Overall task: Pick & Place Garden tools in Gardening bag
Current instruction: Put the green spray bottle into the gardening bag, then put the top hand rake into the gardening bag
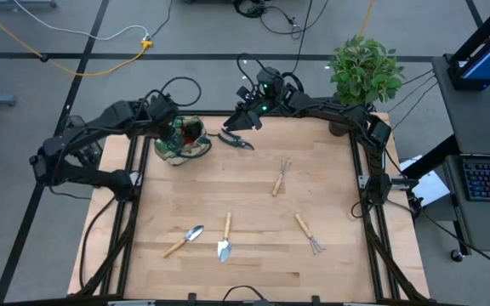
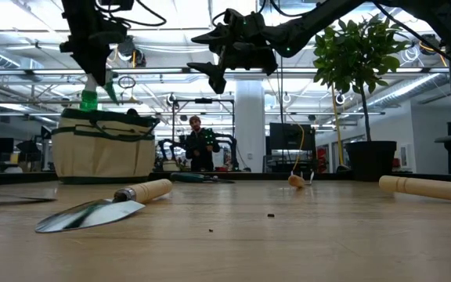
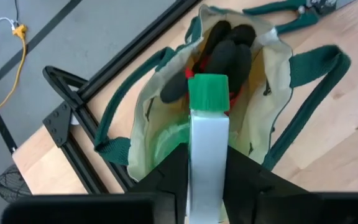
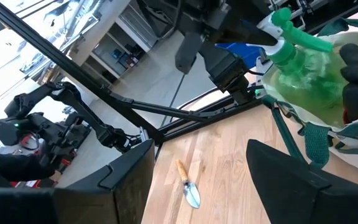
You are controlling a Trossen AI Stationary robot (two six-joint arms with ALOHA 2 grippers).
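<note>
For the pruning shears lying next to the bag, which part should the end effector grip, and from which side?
Grip the pruning shears across the paired handles, coming straight down from above: they lie flat on the table beside the gardening bag, nothing over them.

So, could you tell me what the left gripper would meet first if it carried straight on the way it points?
Most likely the black-and-red glove inside the open gardening bag. The left gripper, shut on the spray bottle, points into the bag's mouth; depth is hard to judge.
</note>
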